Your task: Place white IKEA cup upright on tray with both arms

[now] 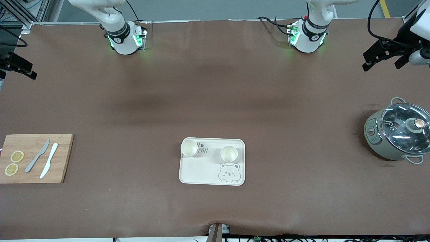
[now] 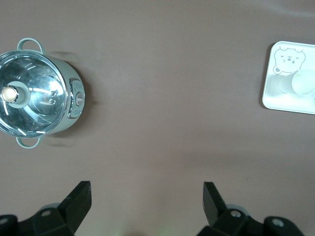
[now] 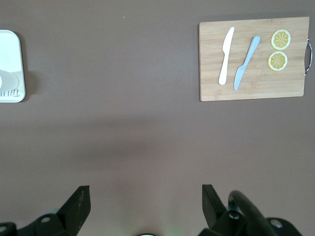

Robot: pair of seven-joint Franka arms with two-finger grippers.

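The cream tray (image 1: 201, 171) with a bear drawing lies mid-table, toward the front camera. Two white cups stand upright on it, mouths up: one (image 1: 189, 148) at the corner toward the right arm's end, the other (image 1: 229, 153) just above the bear face. My left gripper (image 1: 383, 64) is open and empty, up over the brown cloth at the left arm's end; its wrist view (image 2: 146, 199) shows the tray (image 2: 280, 101) and one cup (image 2: 303, 82) far off. My right gripper (image 1: 23, 69) is open and empty over the right arm's end, and its wrist view (image 3: 145, 201) shows the tray's edge (image 3: 10, 49).
A grey-green pot with a glass lid (image 1: 399, 132) stands at the left arm's end and also shows in the left wrist view (image 2: 37, 93). A wooden cutting board (image 1: 62, 158) at the right arm's end holds two knives and two lemon slices; the right wrist view shows it too (image 3: 253, 91).
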